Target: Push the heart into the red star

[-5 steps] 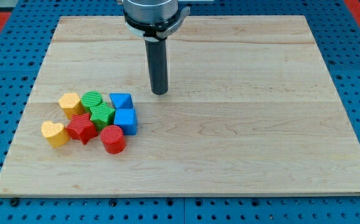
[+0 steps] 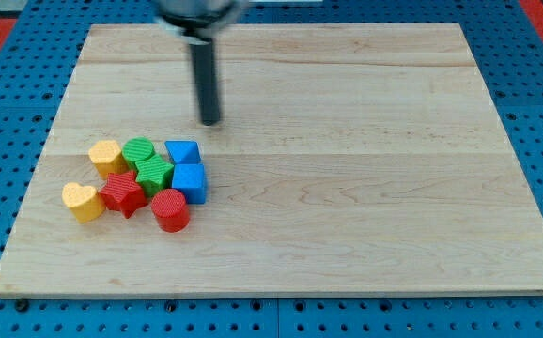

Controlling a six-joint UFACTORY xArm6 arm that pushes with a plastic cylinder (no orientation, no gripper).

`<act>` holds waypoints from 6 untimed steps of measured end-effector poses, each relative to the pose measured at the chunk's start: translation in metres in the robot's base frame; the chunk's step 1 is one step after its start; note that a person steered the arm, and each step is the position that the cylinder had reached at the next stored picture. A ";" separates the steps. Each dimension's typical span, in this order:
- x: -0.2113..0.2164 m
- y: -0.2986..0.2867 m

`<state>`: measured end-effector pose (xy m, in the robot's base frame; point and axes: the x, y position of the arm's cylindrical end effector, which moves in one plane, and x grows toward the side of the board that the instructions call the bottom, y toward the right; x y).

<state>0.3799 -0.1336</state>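
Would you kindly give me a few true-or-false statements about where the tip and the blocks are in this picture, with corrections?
1. My tip touches the yellow heart. False: it stands apart from all the blocks, toward the view's top of the cluster.
2. The yellow heart lies at the view's left of the red star. True.
3. The red cylinder is the block nearest the view's bottom. True.
4. The two blue blocks sit at the cluster's left edge. False: the upper blue block and the lower blue cube are on its right side.
5. The green star lies inside the cluster. True.
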 end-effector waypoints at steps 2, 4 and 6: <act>0.032 -0.151; 0.134 -0.155; 0.142 -0.067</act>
